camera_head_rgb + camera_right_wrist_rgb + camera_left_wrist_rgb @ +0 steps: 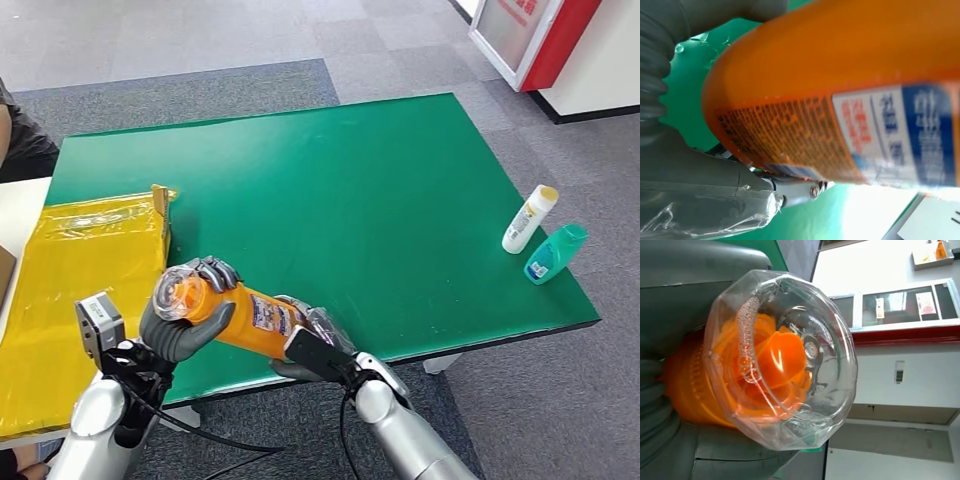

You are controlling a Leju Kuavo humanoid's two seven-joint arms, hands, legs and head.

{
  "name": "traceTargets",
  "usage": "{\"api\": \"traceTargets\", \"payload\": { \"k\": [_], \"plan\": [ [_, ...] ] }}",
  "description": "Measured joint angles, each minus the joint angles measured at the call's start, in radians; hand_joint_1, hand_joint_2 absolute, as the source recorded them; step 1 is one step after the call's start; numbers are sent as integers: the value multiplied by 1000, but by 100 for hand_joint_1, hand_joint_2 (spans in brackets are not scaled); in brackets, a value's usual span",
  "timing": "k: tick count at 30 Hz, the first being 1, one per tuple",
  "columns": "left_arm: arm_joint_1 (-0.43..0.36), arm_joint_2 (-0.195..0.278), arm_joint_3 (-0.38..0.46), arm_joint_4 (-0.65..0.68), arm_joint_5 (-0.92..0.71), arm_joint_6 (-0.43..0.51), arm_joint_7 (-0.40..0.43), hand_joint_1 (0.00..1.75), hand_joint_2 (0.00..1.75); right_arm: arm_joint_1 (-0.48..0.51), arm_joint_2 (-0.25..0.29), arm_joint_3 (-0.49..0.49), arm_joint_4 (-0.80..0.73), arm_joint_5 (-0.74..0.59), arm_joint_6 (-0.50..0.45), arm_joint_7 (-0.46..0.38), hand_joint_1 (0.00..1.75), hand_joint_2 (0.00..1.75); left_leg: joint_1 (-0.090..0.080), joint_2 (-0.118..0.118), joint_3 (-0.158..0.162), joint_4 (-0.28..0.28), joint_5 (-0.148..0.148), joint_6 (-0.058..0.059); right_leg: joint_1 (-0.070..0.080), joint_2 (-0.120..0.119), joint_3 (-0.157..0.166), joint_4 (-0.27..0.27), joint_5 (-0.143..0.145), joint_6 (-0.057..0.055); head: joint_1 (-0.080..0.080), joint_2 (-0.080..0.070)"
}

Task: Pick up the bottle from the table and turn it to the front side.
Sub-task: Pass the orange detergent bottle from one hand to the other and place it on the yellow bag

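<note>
The orange bottle [241,315] is off the tabletop [362,200], lying roughly level above its near edge and carried between both hands. The left hand [185,315] wraps the neck end just behind the clear cap [172,293], thumb under and fingers over. The right hand [313,340] cups the base end, with the label [270,316] showing between the two hands.

The main risk, as it looks from here, is in the turning itself. The body is smooth and round, so if one hand loosens to let it rotate while the other has not tightened, the bottle could roll out and drop at the table edge or onto the carpet below. The left hand's grip sits close to the cap, which could twist or pop loose if the rotation is driven from that end. Pressing the two hands together unevenly might also tip the bottle. The white bottle [530,218] and teal bottle [556,252] stand well away from the hands, out of harm's way.
</note>
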Motion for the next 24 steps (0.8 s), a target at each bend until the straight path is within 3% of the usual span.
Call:
{"api": "traceTargets", "payload": {
  "k": [5,9,15,20,24],
  "plan": [
    [-6,16,1,-41,-87,59,39,175,175,26,-6,-23,-52,-31,-4,3,0,175,0,0,0,0,0,0,0,0,0,0,0,0,0,0],
    [-75,86,-2,-74,-281,99,181,175,175,55,-13,-77,-127,-68,7,-5,0,175,0,0,0,0,1,-1,0,0,-2,0,1,-1,0,0],
    [-352,224,-47,-68,-450,25,341,175,175,89,-16,-161,-210,-77,24,-17,0,175,1,0,-2,0,4,-2,1,0,-3,1,4,-2,0,0],
    [-554,298,-150,-6,-477,-73,431,175,175,100,-17,-193,-230,-97,23,-29,0,175,1,0,-3,0,5,-2,0,0,-4,0,5,-1,0,0],
    [-680,323,-251,88,-435,-164,463,175,175,100,-18,-203,-233,-114,30,-45,0,175,1,0,-3,0,5,-2,0,0,-5,1,5,-1,0,0]
  ]
}}
